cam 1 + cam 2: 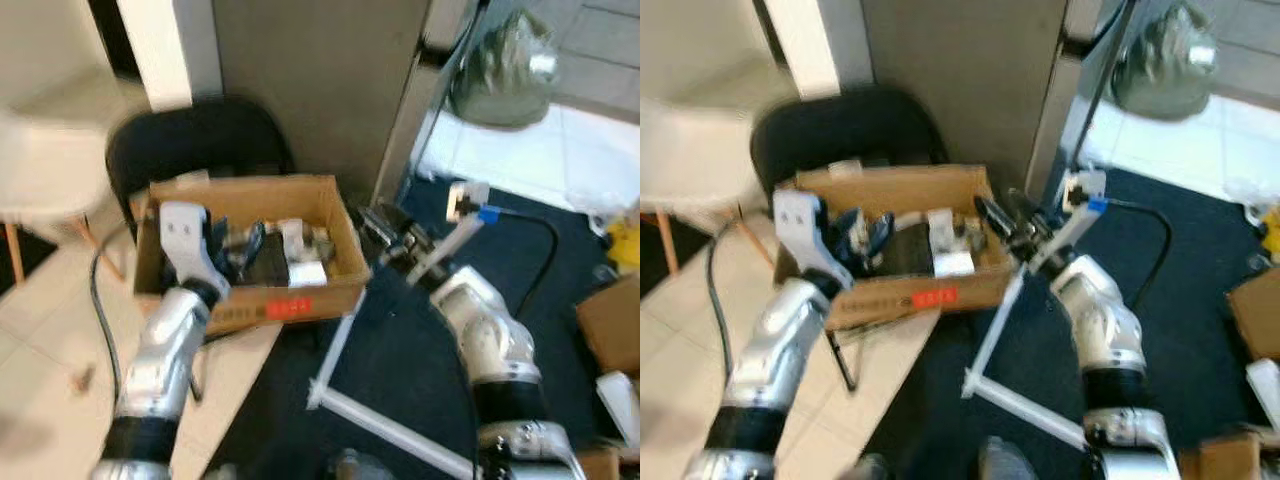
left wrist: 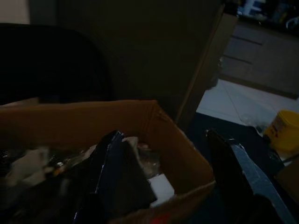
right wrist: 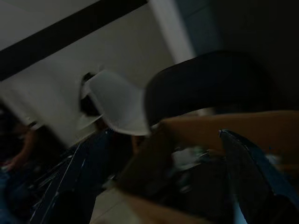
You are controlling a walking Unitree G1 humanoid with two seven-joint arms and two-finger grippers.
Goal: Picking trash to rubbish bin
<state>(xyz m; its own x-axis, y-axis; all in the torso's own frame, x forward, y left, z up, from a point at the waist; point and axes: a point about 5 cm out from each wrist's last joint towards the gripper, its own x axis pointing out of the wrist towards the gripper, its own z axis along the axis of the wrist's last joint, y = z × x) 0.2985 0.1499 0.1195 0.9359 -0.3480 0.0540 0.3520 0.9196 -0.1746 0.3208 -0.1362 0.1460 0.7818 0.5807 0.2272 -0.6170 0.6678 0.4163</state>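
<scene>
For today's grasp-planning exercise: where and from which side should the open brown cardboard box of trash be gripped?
Probably by the open brown cardboard box's two short side walls, one gripper per side: the left gripper from the left, the right gripper from the right. Its top is open, and trash fills the inside.

Both silver arms reach forward, left hand (image 1: 232,250) raised, right hand (image 1: 378,228) level.

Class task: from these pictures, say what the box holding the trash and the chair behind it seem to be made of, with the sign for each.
Box: corrugated cardboard, matt brown, with thin folded walls and a red label. Chair: looks like black padded fabric or vinyl on a thin dark metal frame; blur leaves the covering uncertain.
</scene>
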